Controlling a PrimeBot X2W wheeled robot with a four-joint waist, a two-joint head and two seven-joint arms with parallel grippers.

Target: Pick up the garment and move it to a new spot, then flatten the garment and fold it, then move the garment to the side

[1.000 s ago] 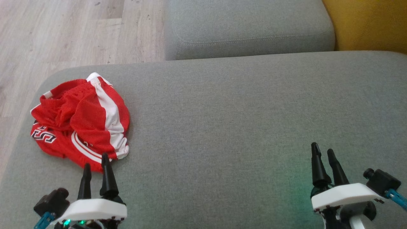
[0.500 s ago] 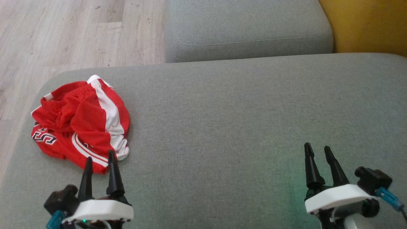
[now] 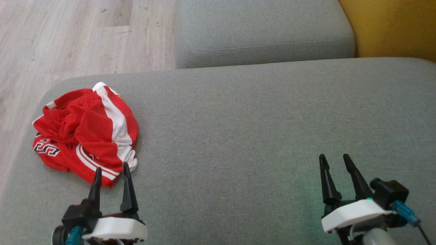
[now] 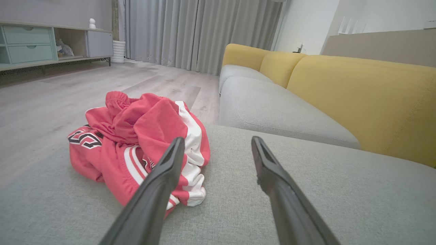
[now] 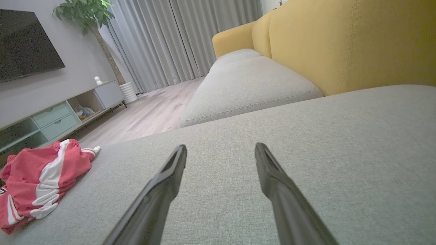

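Head view: a crumpled pair of red mesh shorts (image 3: pixel 85 132) with white side stripes and a black-and-white number print lies at about 9 o'clock on the grey seat cushion (image 3: pixel 238 136), close to the cushion's rounded corner. The left fingers (image 3: pixel 128 190) point up the view directly below the heap, so the shorts lie at their 11 to 12 o'clock. Both tips reach the heap's nearest hem, but whether either one touches the fabric cannot be told from here. The two fingers stand spread with bare cushion between them and hold nothing. The right fingers (image 3: pixel 328 183) are at about 4 o'clock in the view, spread the same way and empty. The shorts lie well apart from them, at their 10 o'clock. A second grey cushion (image 3: pixel 262 30) sits at 12 o'clock, a yellow backrest (image 3: pixel 391 27) at 1 o'clock and pale wood floor (image 3: pixel 68 34) at 11 o'clock.

Left wrist view: the shorts (image 4: pixel 136 136) lie at about 9 o'clock. One of the left fingers (image 4: pixel 160 183) crosses in front of the white-striped hem, while the other lies over bare cushion at 4 to 5 o'clock. The gap between them is wide and nothing lies in it.

Right wrist view: the shorts (image 5: pixel 37 180) are at 8 to 9 o'clock by the cushion's edge, far from the right fingers (image 5: pixel 163 183). These are parted wide over plain grey fabric and grip nothing.
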